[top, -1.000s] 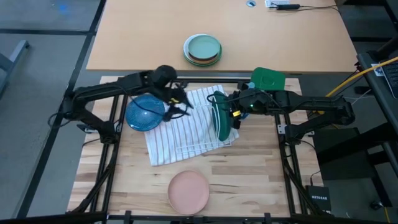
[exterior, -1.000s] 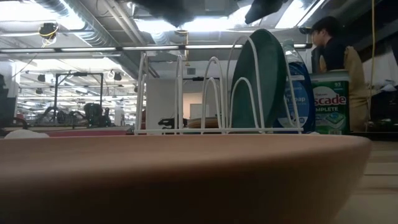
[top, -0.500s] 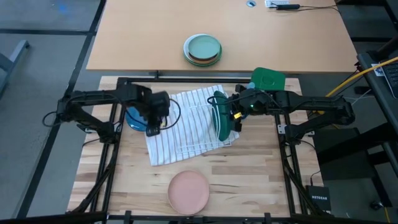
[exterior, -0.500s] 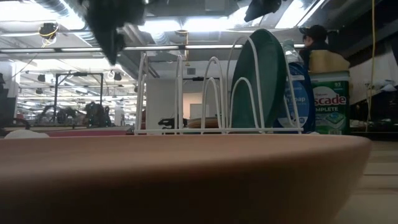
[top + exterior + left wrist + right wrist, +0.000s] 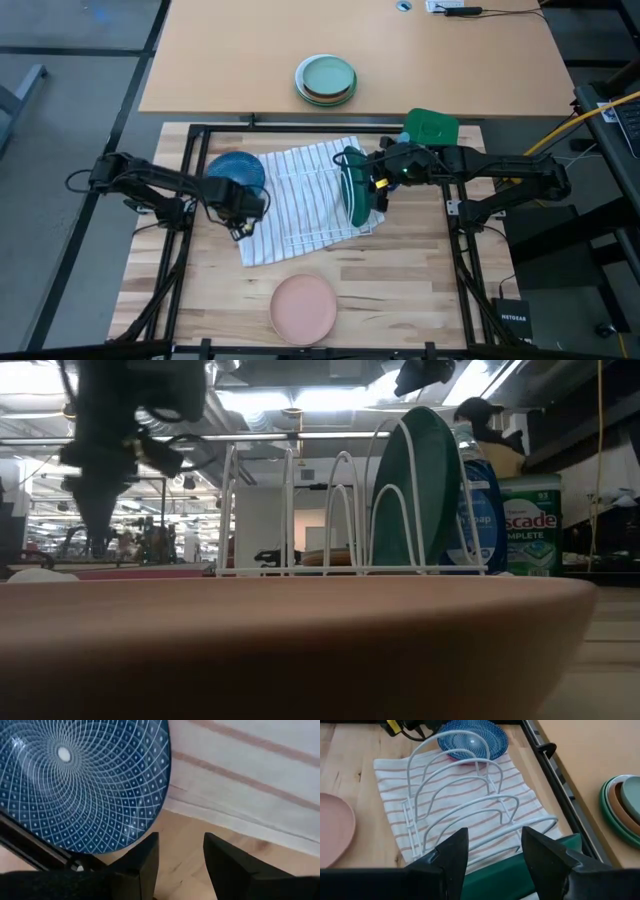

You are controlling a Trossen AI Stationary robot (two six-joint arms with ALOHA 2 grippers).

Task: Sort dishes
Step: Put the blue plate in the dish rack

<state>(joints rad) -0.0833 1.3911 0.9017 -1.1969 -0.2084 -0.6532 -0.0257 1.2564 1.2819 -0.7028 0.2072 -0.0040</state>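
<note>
The dark green plate [image 5: 352, 190] stands on edge in the white wire rack [image 5: 310, 190] on a striped towel; it also shows in the low view [image 5: 420, 490]. My right gripper [image 5: 368, 180] is open above the plate's top rim [image 5: 505, 870], one finger on each side; I cannot tell whether they touch it. The blue bowl [image 5: 236, 170] sits at the towel's left edge. My left gripper [image 5: 180, 860] is open and empty over bare wood, just near of the bowl [image 5: 80, 780]. The salmon-pink plate [image 5: 303, 307] lies near the front edge.
Stacked mint-green plates [image 5: 326, 79] sit on the far table. A green detergent box [image 5: 431, 127] and a blue bottle [image 5: 480, 510] stand to the right of the rack. A person [image 5: 490, 420] shows beyond the table. Bare wood lies between the towel and the salmon plate.
My left gripper has gone from over the rack's left end toward the table's near edge and a little left, coming down beside the blue bowl. My right gripper has kept still at the green plate.
</note>
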